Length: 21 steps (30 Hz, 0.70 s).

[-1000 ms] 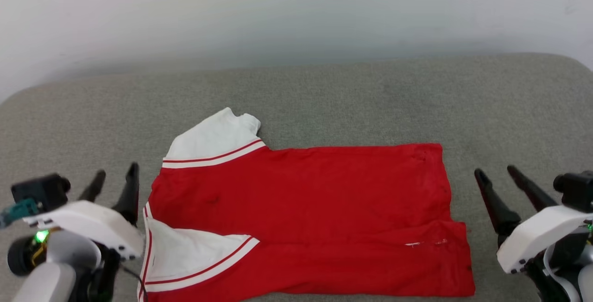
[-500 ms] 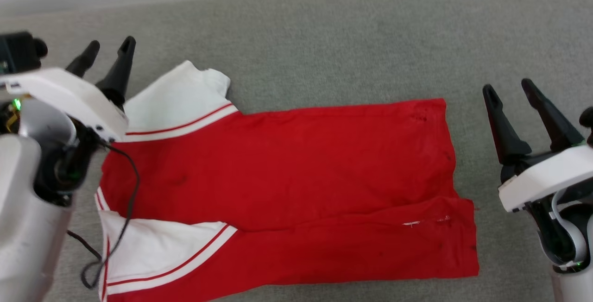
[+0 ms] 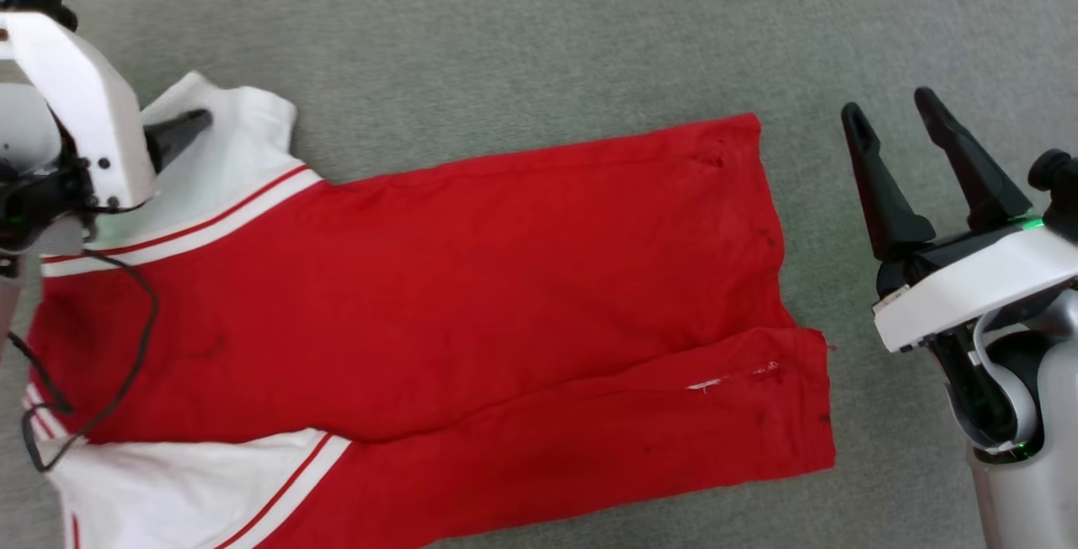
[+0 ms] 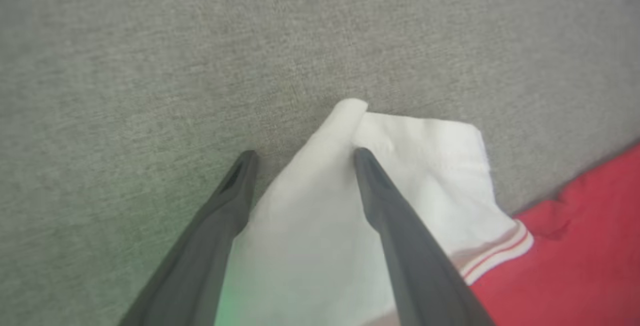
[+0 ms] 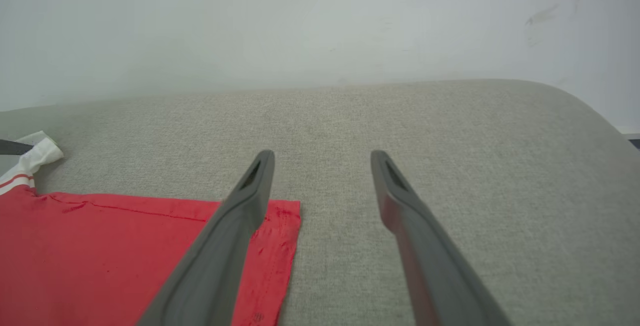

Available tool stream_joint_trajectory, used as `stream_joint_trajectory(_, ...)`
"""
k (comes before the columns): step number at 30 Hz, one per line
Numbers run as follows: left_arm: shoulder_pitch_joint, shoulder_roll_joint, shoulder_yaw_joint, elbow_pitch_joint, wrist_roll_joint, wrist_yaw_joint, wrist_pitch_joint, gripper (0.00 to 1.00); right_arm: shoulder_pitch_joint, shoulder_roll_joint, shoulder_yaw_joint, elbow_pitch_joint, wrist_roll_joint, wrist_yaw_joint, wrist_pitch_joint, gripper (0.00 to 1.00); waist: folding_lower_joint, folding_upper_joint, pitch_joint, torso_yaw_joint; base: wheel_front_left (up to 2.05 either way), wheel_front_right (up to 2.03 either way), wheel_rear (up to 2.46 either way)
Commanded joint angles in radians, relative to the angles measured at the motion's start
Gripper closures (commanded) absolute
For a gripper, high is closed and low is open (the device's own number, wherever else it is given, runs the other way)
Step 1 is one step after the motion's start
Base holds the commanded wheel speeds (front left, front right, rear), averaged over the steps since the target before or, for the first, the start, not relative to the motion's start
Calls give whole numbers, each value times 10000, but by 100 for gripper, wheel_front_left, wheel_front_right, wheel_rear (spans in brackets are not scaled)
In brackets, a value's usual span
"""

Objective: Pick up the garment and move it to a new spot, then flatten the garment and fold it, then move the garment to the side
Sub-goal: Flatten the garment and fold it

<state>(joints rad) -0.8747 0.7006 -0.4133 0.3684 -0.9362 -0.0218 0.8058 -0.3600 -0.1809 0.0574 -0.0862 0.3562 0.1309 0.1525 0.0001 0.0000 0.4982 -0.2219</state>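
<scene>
The garment [image 3: 438, 296], bright red with white sleeves and stripe trim, lies flat on the grey cloth surface, its near long side folded in and its hem toward the right. My left gripper [image 4: 305, 155] is open above the far white sleeve [image 4: 420, 166], one fingertip over the sleeve and the other over the grey cloth just beside it. In the head view one dark finger [image 3: 178, 130] of it shows over that sleeve [image 3: 227, 153]. My right gripper [image 3: 890, 107] stands open just right of the hem, holding nothing. In the right wrist view it [image 5: 322, 156] hovers by the hem's far corner [image 5: 287, 216].
The grey cushioned surface [image 3: 547, 35] stretches around the garment on all sides. A pale wall [image 5: 300, 26] rises behind it, and its rounded far-right edge [image 5: 590, 111] drops off. A black cable [image 3: 126, 355] from my left arm hangs over the garment's left part.
The head camera has tilted down and shifted. My left gripper has swung from beside the garment's left edge to above the far white sleeve. The right gripper stays beside the hem, open.
</scene>
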Motion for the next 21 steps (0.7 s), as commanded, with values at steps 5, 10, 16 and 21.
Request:
stream_joint_trajectory(5, 30, 184, -392, 517, -15, 355, 1146, 2, -204, 105, 133, 192, 185, -4, -86, 0, -1, 0, 388, -405, 0, 0, 0)
stream_joint_trajectory(10, 460, -245, -609, 906, -297, 479, 1555, 100, -321, -49, 229, 417, 718, -4, 312, 0, -1, 0, 389, -459, 0, 0, 0)
stream_joint_trajectory(16, 136, -460, -616, 947, -79, 380, 934, 100, -961, -791, 278, 990, 1826, -4, 1828, 0, -1, 0, 227, -48, 0, 0, 0)
stream_joint_trajectory(21, -468, -774, -479, 691, -42, 265, 421, 100, -1643, -1484, 330, 1649, 2739, -4, 4121, 0, -1, 0, 166, 617, 0, 0, 0)
